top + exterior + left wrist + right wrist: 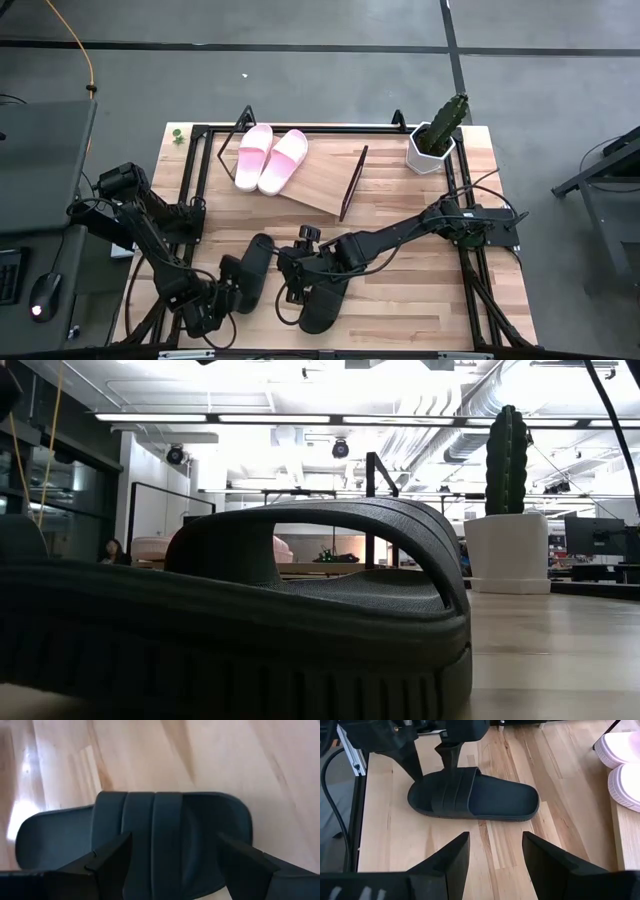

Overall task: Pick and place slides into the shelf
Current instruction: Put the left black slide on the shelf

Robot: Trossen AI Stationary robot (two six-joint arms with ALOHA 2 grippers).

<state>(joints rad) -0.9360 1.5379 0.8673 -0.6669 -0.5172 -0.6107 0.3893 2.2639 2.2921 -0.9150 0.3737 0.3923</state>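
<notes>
Left gripper [175,860] — fingers spread wide, poised over the strap of one black rubber slide [150,840] on the tabletop. Right gripper [492,855] — open, empty, near the second black slide [322,300]. Two pale pink slides [270,158] are seated on the slanted wooden shelf [325,180].

Open-plan lab/office: exposed ceiling ducts [500,420], strip lights [300,417], desk monitors [592,535] (person seated behind).
</notes>
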